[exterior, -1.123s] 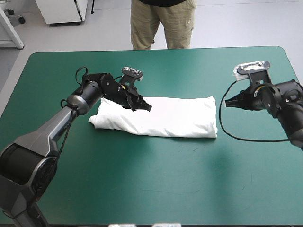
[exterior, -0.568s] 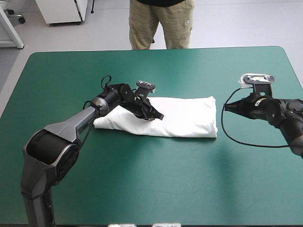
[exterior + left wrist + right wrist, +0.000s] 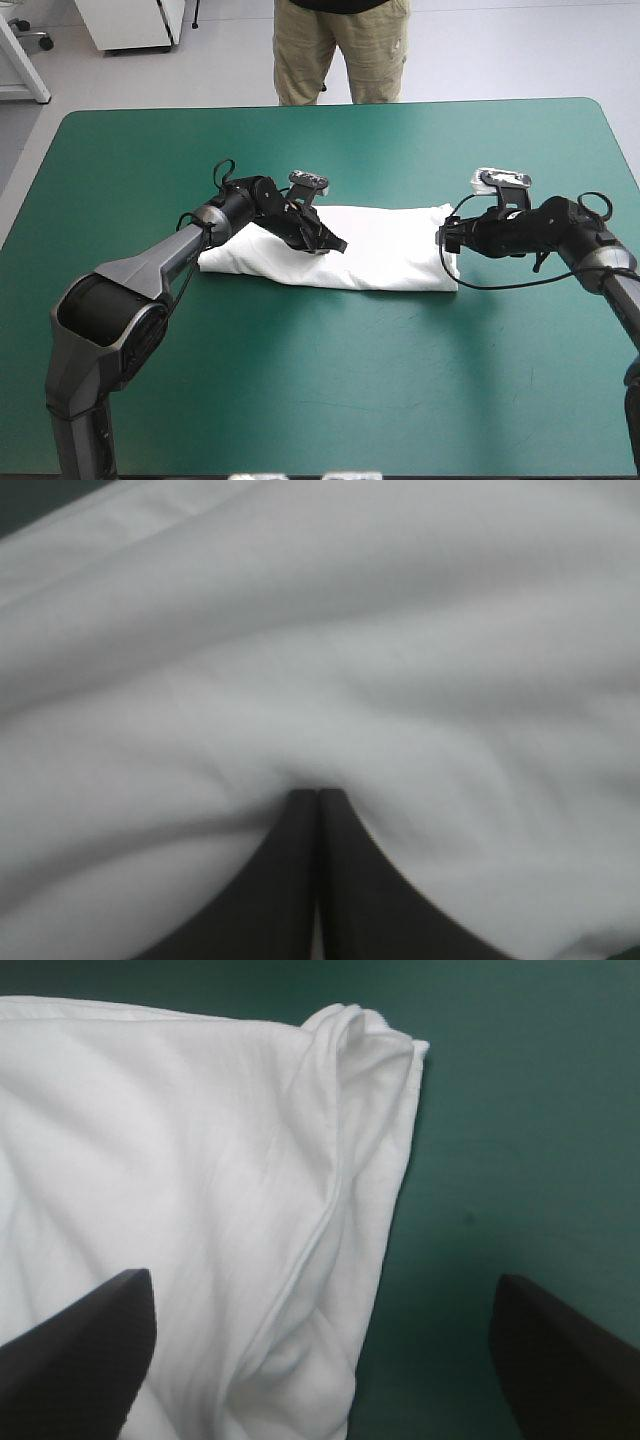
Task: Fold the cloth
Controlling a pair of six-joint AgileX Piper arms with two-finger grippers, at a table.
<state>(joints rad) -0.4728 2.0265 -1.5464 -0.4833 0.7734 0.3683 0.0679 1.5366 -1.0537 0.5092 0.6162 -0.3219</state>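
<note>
T-shirt: folded into a long white band, lying flat on the teal-green cover, just above the centre of the high view. My left gripper: black fingers closed into one point, tips pressed into the band's left half; I cannot tell whether any fabric is pinched. My right gripper: fingers spread wide and empty, at the band's right end, one over cloth, one over bare cover.

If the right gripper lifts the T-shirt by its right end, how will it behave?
Likely floppy: the T-shirt lies in soft wrinkles, so it should drape. Its stacked layers ahead of the open right gripper may separate. Probably light; a push would bunch it.
</note>
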